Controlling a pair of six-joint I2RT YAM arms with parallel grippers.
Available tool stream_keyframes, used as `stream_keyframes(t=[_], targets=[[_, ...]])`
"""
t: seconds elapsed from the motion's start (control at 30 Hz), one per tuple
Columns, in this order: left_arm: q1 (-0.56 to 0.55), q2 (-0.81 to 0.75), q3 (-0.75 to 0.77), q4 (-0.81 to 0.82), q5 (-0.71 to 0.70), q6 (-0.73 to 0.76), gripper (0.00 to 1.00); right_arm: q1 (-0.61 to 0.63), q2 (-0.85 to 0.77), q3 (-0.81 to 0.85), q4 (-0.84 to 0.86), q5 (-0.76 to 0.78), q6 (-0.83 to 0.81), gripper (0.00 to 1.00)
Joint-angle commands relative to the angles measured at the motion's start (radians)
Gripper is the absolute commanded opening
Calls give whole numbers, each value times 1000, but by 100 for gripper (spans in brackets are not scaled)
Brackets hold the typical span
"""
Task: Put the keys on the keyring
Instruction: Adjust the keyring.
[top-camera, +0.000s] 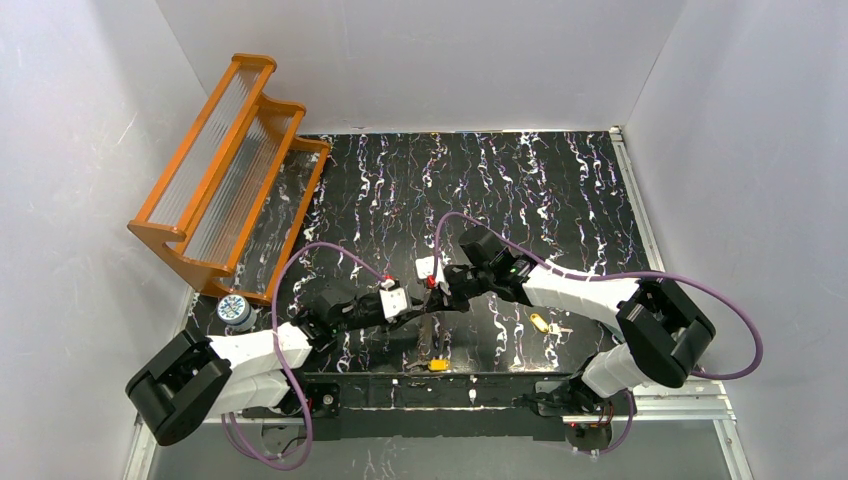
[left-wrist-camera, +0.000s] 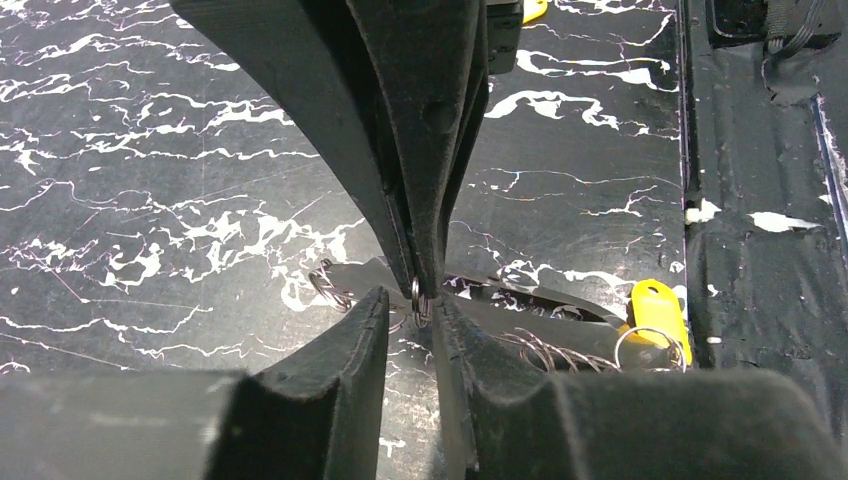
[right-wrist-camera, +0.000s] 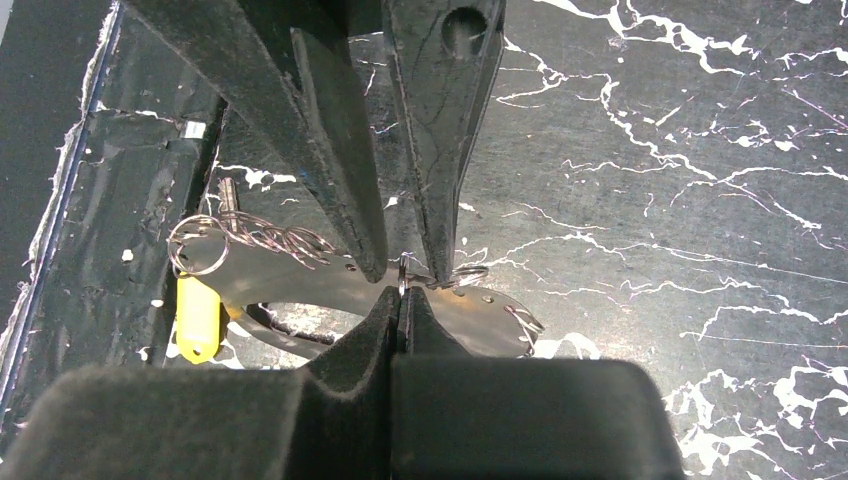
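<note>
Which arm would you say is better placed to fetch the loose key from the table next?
Left, probably. The right fingers are shut on the small metal ring and should hold it; the left fingers stand apart around it. The loose key lies rightward, though.

Table (top-camera: 560, 190), black top with white veining. Lying on it: orange rack (top-camera: 225, 165) with ribbed clear panels, far left; small round blue-and-white item (top-camera: 234, 310) at the rack's near end; yellow-headed key (top-camera: 540, 323), right of centre; second key (top-camera: 437, 365), near edge
</note>
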Motion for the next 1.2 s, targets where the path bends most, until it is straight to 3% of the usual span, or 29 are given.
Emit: stream_keyframes(t=[0.0, 0.1, 0.33, 0.47, 0.6, 0.63, 0.73, 0.9, 1.03, 1.17], targets=[[-7, 13, 35, 9, 4, 7, 19, 8, -30, -1, -14, -28, 0, 1], [-10, 32, 42, 8, -1, 7, 12, 8, -30, 0, -16, -29, 1, 1], [-17, 70, 51, 8, -20, 13, 12, 9, -48, -2, -13, -36, 3, 1], [-19, 68, 56, 7, -32, 14, 0, 10, -51, -1, -13, -38, 5, 1], [-19, 58, 55, 7, -60, -10, 0, 9, -55, -6, -1, -17, 30, 1], [-18, 53, 52, 7, -72, -18, 0, 9, -59, -13, 22, -3, 45, 5], [-19, 23, 38, 15, -109, -51, 0, 9, -91, -51, 87, 37, 87, 32], [-19, -56, -32, 145, -172, -124, 0, 9, -218, -196, 310, 117, 182, 59], [-18, -92, -85, 272, -155, -151, 0, 8, -305, -304, 493, 130, 265, 66], [-18, -82, -131, 437, -138, -185, 0, 8, -343, -360, 630, 98, 338, 62]])
